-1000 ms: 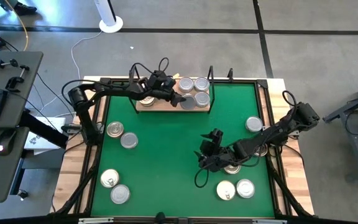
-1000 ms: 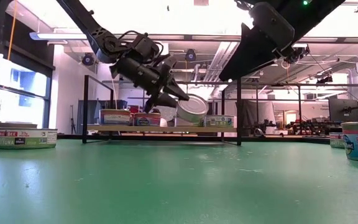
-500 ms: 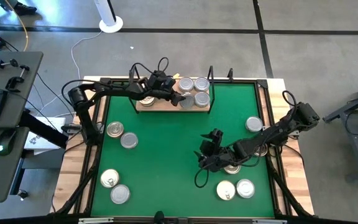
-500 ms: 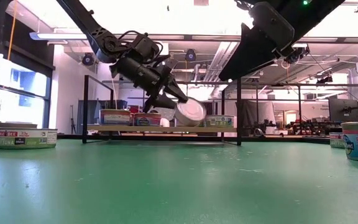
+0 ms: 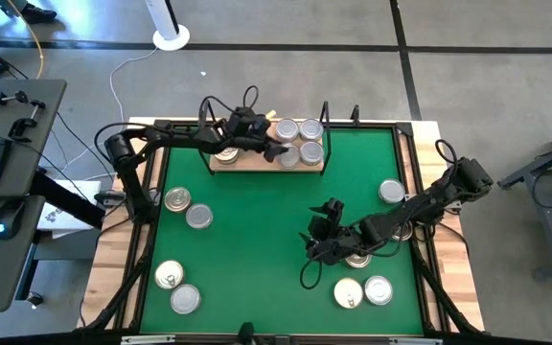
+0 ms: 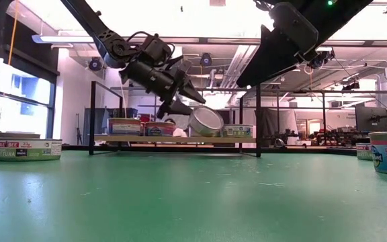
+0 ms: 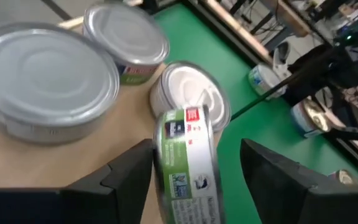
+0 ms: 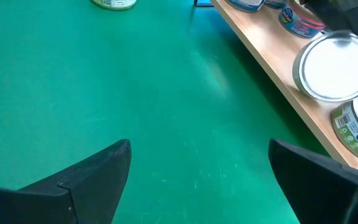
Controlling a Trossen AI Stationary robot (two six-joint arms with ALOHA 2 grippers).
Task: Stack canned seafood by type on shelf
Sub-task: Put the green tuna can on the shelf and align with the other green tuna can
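Over the shelf (image 5: 257,161), the left hand (image 6: 188,99) is hanging with its fingers apart, and a tin (image 7: 188,163) on edge is tilting between them, seemingly touching neither, its foot cut off from sight. The right hand (image 5: 316,247) is waiting spread wide and empty above the mat (image 5: 257,240). Its arm is hiding part of one tin (image 5: 357,259), and more tins (image 5: 182,209) are lying on the tabletop.

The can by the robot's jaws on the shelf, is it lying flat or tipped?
Tipped. The can leans on its edge on the shelf, lid facing sideways.
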